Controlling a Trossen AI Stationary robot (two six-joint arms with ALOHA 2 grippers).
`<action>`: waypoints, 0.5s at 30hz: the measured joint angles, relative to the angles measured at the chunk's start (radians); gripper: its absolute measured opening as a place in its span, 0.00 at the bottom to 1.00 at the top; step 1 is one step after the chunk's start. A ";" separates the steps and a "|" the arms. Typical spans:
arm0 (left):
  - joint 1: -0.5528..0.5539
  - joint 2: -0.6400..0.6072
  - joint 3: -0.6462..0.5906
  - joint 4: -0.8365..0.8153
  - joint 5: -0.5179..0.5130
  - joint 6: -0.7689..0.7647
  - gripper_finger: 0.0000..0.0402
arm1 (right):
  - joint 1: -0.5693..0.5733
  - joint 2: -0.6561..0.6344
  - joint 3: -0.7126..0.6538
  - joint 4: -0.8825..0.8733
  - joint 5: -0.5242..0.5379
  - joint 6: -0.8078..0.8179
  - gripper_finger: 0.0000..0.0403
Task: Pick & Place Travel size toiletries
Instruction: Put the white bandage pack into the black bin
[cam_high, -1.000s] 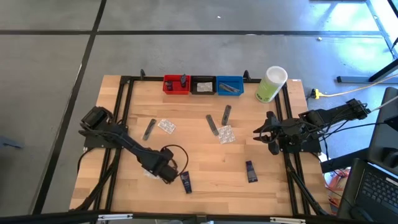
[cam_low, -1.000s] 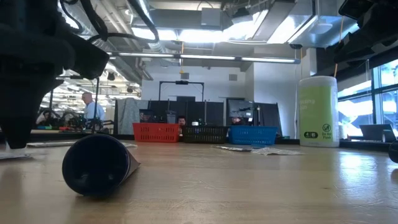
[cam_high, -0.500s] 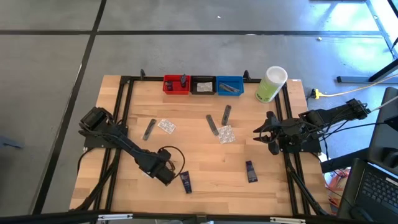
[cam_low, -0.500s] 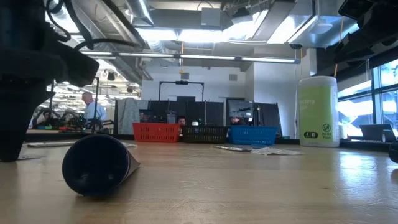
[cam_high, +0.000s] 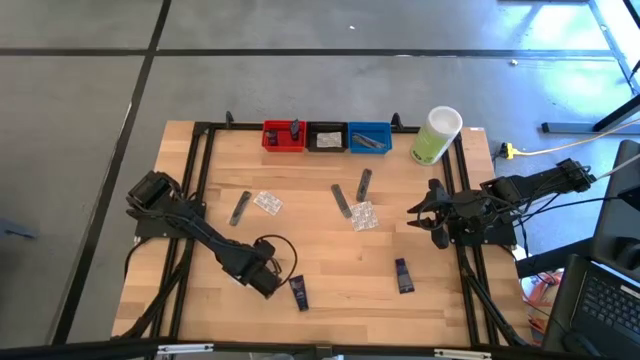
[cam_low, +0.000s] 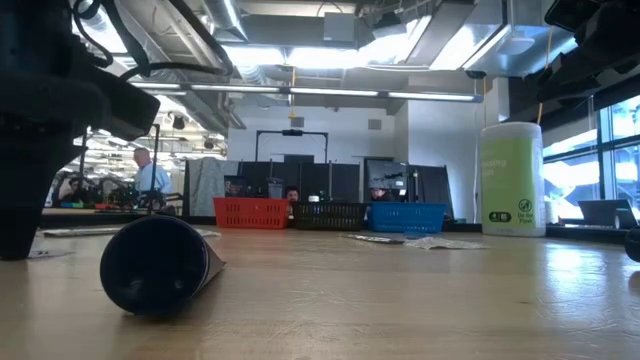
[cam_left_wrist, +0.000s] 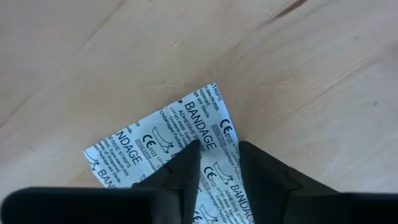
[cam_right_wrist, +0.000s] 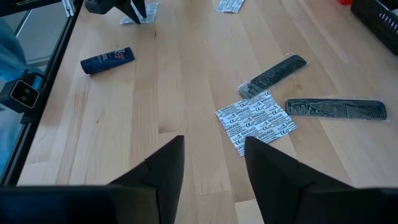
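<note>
The left gripper (cam_high: 268, 283) is low over the near left part of the wooden table (cam_high: 330, 265), just left of a dark navy mini tube (cam_high: 298, 292). In the left wrist view its fingers (cam_left_wrist: 180, 177) stand narrowly apart, straddling a white bandage packet (cam_left_wrist: 161, 146) that lies flat on the wood. The packet is printed all over in dark blue with the repeated words "BANDAGE", "STRIPS" and the "CE" mark. Whether the pads already pinch it cannot be told.

The right gripper (cam_high: 418, 213) hovers at the right edge of the table, its fingers spread moderately with nothing between them. Ahead of it in the right wrist view lies a second white packet (cam_right_wrist: 255, 122) with the same dense blue print, too small to read there, with two slim dark sachets (cam_right_wrist: 272, 76) beside it, whose print is also unreadable.

Other toiletries lie scattered: a second navy tube (cam_high: 403, 275) near right of centre, a slim grey sachet (cam_high: 240, 208) and another white printed bandage packet (cam_high: 267, 203) at the left middle.

Along the far edge stand a red bin (cam_high: 283, 136), a black bin (cam_high: 326, 137) and a blue bin (cam_high: 369, 137), each with something inside. To their right is a tall pale-green container (cam_high: 435, 136) with a white lid; in the low view it carries faint white lettering and small round symbols that cannot be read.
</note>
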 joint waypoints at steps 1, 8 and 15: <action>0.000 0.001 0.000 0.001 -0.002 0.001 0.24 | 0.000 0.000 0.000 0.000 0.000 0.000 0.42; 0.000 0.001 -0.002 0.007 -0.018 0.034 0.12 | 0.000 0.000 0.000 0.000 0.000 0.000 0.38; -0.001 -0.001 -0.002 0.005 -0.027 0.070 0.01 | 0.000 0.000 0.000 0.000 0.000 0.000 0.35</action>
